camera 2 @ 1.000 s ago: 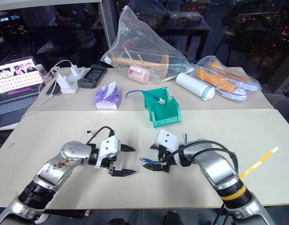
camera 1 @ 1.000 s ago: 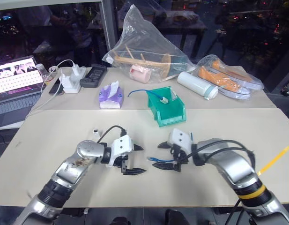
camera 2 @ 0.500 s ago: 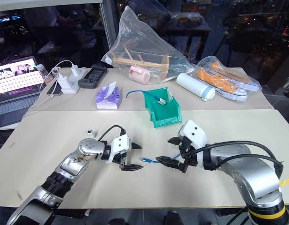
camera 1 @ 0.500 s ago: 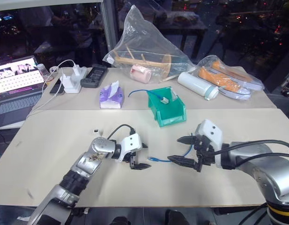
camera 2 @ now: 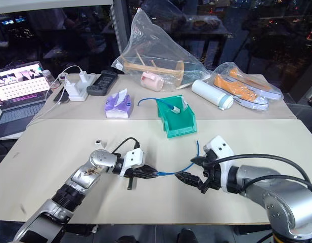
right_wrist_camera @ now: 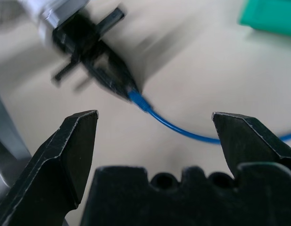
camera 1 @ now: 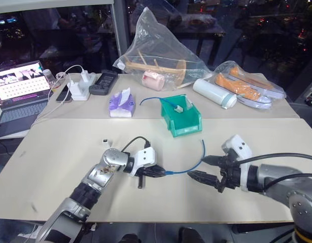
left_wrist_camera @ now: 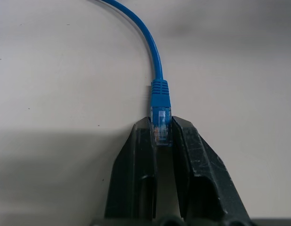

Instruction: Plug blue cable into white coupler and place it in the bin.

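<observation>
The blue cable [camera 1: 194, 165] lies on the tan table, curving from its clear plug [left_wrist_camera: 161, 128] back toward the bin [camera 1: 188, 124]. My left gripper [camera 1: 162, 173] is shut on that plug, its fingers [left_wrist_camera: 141, 155] pinching it from both sides just above the tabletop. My right gripper [camera 1: 201, 168] stands open a short way to the right of the plug, and the cable passes under its spread fingers [right_wrist_camera: 77, 141] without touching them. The white coupler [camera 1: 105, 143] sits alone on the table, left of and behind my left arm. The teal bin stands at the table's back middle.
Another blue cable end [camera 1: 168, 102] and a small white piece lie in the bin. Behind and beside it are a purple tissue pack [camera 1: 119, 104], clear bags [camera 1: 156, 45], a white bottle [camera 1: 214, 92], chargers [camera 1: 80, 87] and a laptop [camera 1: 16, 93]. A seam crosses the table [camera 1: 54, 152] under the bin.
My left gripper moved right to the plug and shut on it. My right gripper drew back to the right, rolled, and stayed open. The cable now lies stretched between them.
</observation>
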You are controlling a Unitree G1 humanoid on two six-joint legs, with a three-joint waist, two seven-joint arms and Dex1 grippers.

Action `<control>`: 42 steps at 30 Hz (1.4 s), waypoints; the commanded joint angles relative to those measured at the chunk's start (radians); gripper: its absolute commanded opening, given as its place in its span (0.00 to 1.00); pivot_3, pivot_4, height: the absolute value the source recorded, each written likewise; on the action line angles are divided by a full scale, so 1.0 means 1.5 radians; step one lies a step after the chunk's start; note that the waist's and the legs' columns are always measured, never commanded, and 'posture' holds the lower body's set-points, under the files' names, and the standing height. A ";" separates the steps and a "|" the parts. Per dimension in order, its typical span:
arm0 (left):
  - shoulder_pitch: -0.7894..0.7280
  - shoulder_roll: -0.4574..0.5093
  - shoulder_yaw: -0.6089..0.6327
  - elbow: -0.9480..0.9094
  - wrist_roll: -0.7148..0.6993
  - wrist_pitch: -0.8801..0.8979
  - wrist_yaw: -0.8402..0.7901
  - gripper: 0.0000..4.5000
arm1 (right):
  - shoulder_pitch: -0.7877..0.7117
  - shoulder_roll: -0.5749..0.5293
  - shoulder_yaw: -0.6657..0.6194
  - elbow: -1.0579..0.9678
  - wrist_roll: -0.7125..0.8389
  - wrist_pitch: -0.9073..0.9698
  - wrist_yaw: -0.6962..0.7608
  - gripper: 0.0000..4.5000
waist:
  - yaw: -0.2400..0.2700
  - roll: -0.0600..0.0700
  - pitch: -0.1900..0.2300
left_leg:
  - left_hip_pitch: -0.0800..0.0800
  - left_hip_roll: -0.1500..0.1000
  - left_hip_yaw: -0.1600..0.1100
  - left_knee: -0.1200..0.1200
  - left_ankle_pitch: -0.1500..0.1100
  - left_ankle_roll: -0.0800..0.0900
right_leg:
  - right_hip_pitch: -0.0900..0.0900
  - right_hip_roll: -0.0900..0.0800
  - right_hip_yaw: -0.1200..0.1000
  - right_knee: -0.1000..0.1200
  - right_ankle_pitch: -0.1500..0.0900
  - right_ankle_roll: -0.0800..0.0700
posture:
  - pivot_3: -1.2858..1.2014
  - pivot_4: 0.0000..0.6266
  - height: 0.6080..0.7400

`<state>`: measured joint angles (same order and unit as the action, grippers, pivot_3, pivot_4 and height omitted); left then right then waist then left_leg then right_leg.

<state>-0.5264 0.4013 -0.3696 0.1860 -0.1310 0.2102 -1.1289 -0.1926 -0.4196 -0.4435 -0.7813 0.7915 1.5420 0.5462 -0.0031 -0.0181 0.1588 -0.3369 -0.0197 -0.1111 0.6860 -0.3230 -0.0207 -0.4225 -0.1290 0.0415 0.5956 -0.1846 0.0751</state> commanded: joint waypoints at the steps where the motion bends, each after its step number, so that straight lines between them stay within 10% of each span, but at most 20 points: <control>1: 0.001 -0.057 0.047 -0.115 -0.088 0.094 0.048 0.01 | 0.062 0.153 -0.121 -0.045 0.088 0.048 -0.109 1.00 | 0.004 0.000 0.000 | 0.000 0.000 0.000 0.000 0.000 0.000 | 0.000 0.000 0.000 0.000 0.000 0.000 | 0.52 0.24 1.00; 10: 0.022 -0.094 0.024 -0.251 -0.138 0.204 0.090 0.01 | 0.073 0.434 -0.220 -0.034 0.333 -0.022 -0.465 1.00 | -0.010 0.004 -0.001 | 0.001 0.000 0.001 -0.001 0.000 0.000 | -0.002 0.000 0.002 0.000 0.000 0.000 | 0.52 0.24 1.00; 20: 0.029 -0.094 -0.004 -0.281 -0.149 0.219 0.090 0.01 | 0.171 0.199 0.055 0.002 0.721 -0.386 -0.831 1.00 | -0.018 0.005 -0.001 | 0.001 0.000 0.001 -0.001 0.000 0.000 | -0.001 0.000 0.002 -0.001 0.000 0.000 | 0.52 0.24 1.00; 42: 0.042 -0.087 0.002 -0.286 -0.159 0.217 0.115 0.01 | 0.269 -0.052 0.176 -0.100 0.780 -0.709 -0.855 1.00 | -0.014 0.004 -0.001 | 0.001 0.000 0.001 -0.002 0.000 0.000 | -0.001 0.000 0.002 -0.002 0.000 0.000 | 0.52 0.24 1.00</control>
<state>-0.4627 0.2726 -0.3737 -0.2030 -0.3552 0.5453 -0.9598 0.2124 -0.4877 -0.1933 -0.8715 1.9475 0.5109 -0.7428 -0.0240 -0.0115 0.1571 -0.3357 -0.0204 -0.1099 0.6834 -0.3232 -0.0201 -0.4233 -0.1289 0.0444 0.5930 -0.1853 0.0751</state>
